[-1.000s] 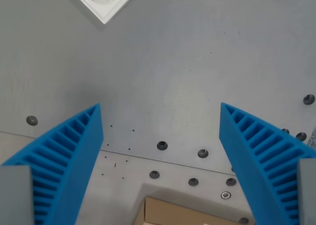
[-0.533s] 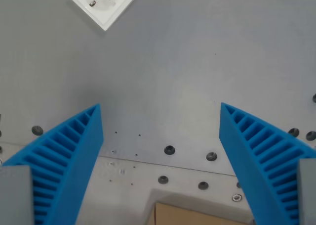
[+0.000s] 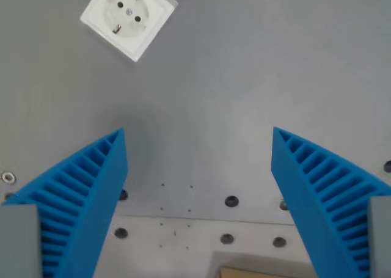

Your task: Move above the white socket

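Observation:
The white socket [image 3: 129,18] is a square white wall-type outlet, turned about 45 degrees, lying on the grey table at the wrist view's upper left. Its round recess and two pin holes show. My gripper [image 3: 199,134] is open and empty, with its two blue ribbed fingers [image 3: 82,192] spread wide at the lower left and lower right. The socket lies well ahead of the fingertips and to the wrist view's left of the gap between them.
The grey metal table [image 3: 244,76] has a seam and several dark screw holes [image 3: 231,201] near the bottom. A brown cardboard edge [image 3: 247,272] shows at the bottom centre.
The camera has moved forward: the socket has slid down into fuller view at the upper left, and the screw holes and cardboard have slid toward the bottom edge. The fingers stay open.

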`<action>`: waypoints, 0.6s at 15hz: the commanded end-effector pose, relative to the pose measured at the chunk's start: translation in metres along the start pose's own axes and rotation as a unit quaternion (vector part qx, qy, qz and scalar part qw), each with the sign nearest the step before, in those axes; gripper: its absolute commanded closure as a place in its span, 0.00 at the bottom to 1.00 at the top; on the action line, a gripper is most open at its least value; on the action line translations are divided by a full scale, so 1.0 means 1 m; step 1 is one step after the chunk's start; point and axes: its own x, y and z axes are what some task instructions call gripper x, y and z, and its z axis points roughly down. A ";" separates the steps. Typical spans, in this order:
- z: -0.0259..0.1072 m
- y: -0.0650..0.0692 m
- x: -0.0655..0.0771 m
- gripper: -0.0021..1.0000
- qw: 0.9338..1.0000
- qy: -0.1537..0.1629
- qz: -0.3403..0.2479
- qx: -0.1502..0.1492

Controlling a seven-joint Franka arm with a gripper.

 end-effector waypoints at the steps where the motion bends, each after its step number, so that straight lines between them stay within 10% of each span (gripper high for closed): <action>1: 0.012 -0.007 0.001 0.00 0.993 0.041 0.111 -0.003; 9: 0.047 -0.021 0.013 0.00 0.979 0.045 0.200 -0.003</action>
